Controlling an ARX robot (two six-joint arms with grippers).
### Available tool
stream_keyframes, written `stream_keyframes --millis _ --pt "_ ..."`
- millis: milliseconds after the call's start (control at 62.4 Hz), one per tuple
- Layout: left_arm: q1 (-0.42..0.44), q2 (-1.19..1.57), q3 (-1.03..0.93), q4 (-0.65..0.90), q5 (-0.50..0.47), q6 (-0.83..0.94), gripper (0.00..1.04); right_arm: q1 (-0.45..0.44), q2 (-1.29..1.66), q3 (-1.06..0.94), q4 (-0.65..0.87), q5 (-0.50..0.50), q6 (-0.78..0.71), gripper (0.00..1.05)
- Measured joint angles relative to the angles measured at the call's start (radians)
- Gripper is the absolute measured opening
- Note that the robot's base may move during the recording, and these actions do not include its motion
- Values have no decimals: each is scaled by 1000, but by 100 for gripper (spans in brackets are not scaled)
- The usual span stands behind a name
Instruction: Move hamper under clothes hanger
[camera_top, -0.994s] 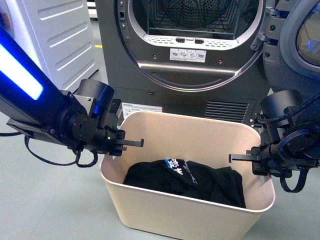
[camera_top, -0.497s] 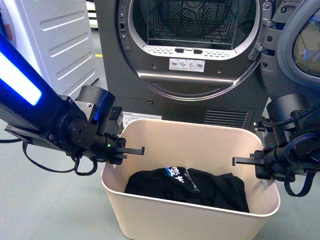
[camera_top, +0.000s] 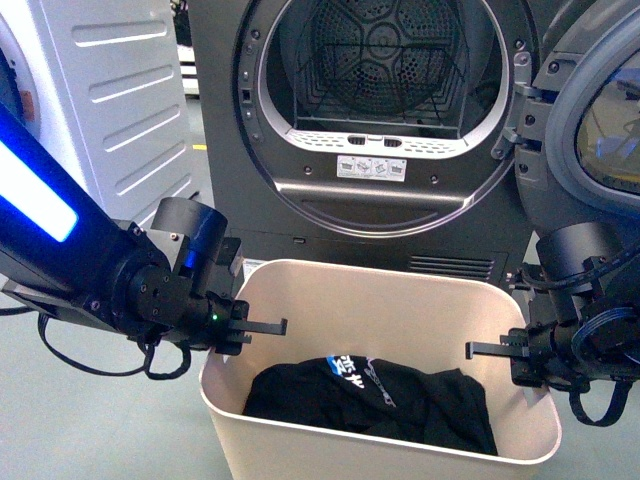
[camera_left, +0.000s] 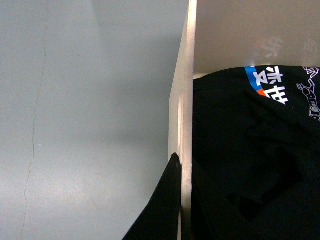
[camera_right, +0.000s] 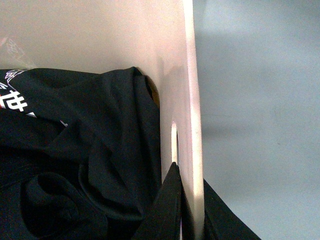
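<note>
While pinched at opposite hamper (camera_top: 380, 300) walls by left gripper (camera_top: 250, 328) and right gripper (camera_top: 500, 350), holds black garment (camera_top: 400, 395) (white characters, illegible).

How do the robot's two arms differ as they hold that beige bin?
The left arm shows a long body with a glowing blue strip; the right arm shows only a black wrist with looped cables. The left gripper clamps one side wall of the hamper, the right gripper the opposite wall. Both pinch the rim, one finger inside, one outside.
</note>
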Motion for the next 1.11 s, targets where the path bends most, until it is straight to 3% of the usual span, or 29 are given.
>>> stream_keyframes --millis 721,1106 --pt "34 -2 -7 0 -13 0 4 34 0 -1 1 -32 0 3" --pt "-6 -6 -7 2 6 -1 4 -8 0 -3 4 -2 -3 3"
